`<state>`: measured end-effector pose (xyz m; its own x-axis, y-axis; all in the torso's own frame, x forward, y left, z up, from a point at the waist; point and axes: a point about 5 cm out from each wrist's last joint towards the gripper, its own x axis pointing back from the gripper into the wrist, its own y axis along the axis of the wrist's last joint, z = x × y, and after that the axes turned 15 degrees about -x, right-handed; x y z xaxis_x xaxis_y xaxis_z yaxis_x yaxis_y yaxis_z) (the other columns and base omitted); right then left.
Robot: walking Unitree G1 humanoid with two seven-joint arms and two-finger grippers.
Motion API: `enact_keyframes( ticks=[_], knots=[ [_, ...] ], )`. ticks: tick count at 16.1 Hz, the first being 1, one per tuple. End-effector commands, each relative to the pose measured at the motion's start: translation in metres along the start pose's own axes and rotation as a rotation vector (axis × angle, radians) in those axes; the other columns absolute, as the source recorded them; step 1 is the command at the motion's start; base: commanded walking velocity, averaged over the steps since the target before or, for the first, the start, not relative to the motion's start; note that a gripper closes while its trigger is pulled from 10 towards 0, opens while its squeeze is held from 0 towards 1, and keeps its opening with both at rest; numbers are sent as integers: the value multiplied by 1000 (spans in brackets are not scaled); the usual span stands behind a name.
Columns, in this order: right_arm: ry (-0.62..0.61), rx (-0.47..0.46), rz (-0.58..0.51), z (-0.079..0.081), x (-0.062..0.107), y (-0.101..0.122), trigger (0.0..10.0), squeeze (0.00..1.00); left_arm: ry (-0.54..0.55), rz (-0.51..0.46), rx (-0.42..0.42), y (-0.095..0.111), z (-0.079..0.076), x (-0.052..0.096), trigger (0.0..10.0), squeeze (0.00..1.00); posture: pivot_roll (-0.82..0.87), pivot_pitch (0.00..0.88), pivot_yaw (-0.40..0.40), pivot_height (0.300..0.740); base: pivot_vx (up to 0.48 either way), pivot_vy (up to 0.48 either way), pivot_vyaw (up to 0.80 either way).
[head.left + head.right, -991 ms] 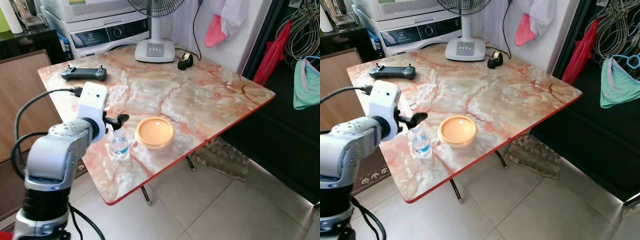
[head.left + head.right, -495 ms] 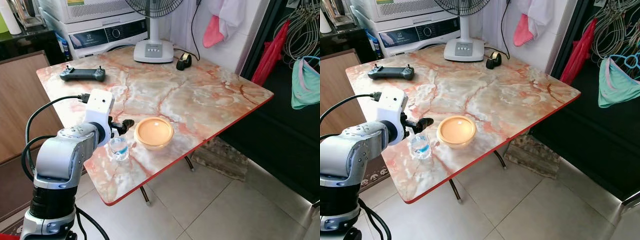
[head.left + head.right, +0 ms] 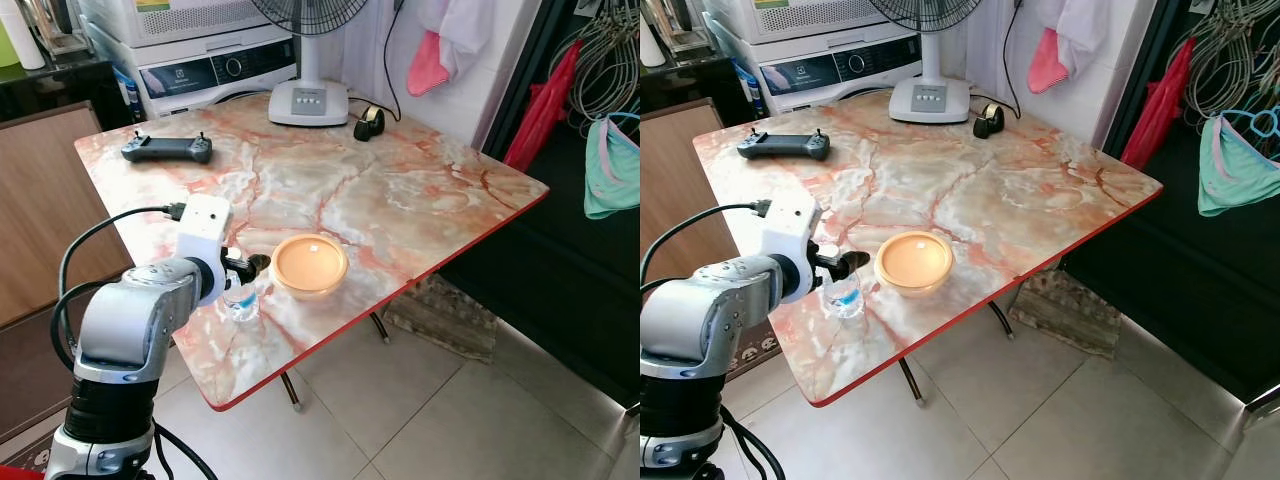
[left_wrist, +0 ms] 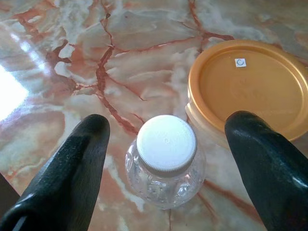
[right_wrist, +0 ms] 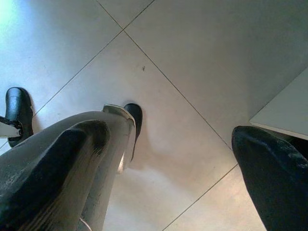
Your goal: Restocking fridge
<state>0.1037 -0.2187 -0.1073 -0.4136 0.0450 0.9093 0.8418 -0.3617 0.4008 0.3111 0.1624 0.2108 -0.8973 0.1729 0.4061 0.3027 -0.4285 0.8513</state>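
Plainly the restocking has barely started: the water bottle (image 3: 238,298) stands upright on the marble counter (image 3: 400,190), not yet lifted, and no fridge can be made out in these frames, so the grasp, the carry and the putting away all look to be ahead.

In the left eye view the bottle sits in the lower left of the frame, near the counter's front edge, just beside the round tub with an orange lid (image 3: 310,263) to its right. The left gripper (image 3: 245,268) is at the bottle's top, its jaws wide apart. In the left wrist view the white cap (image 4: 166,143) lies at lower centre between the two black fingers (image 4: 72,168), with clear gaps on both sides, so nothing is touching the bottle. The tub's lid (image 4: 250,89) fills the upper right of that frame, and one finger passes in front of its rim; my guess is the closing could brush the tub.

The right gripper (image 5: 159,159) hangs over the tiled floor (image 5: 192,62), jaws wide and holding nothing.

Farther back, a black controller (image 3: 167,148) lies at the upper left and a fan base (image 3: 309,100) at top centre.
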Motion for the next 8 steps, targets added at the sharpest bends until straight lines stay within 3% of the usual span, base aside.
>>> enact_keyframes(
  ticks=[1,2,3,8],
  knots=[
    [-7,-12,-7,-2,0,0,10000,0,-3,-6,-3,2,-1,2,7843,0,155,0,-40,740,0,0,0],
    [-6,-13,-6,-2,0,0,10000,0,-2,-5,-1,2,0,1,3176,0,154,0,-38,740,0,0,0],
    [-5,-14,-6,-2,0,0,10000,0,-3,-2,-1,1,0,1,118,0,153,0,-39,740,0,0,0],
    [-4,-15,-5,-2,0,0,10000,0,-8,5,-1,-1,-2,1,0,0,151,0,-41,740,0,0,0]
  ],
)
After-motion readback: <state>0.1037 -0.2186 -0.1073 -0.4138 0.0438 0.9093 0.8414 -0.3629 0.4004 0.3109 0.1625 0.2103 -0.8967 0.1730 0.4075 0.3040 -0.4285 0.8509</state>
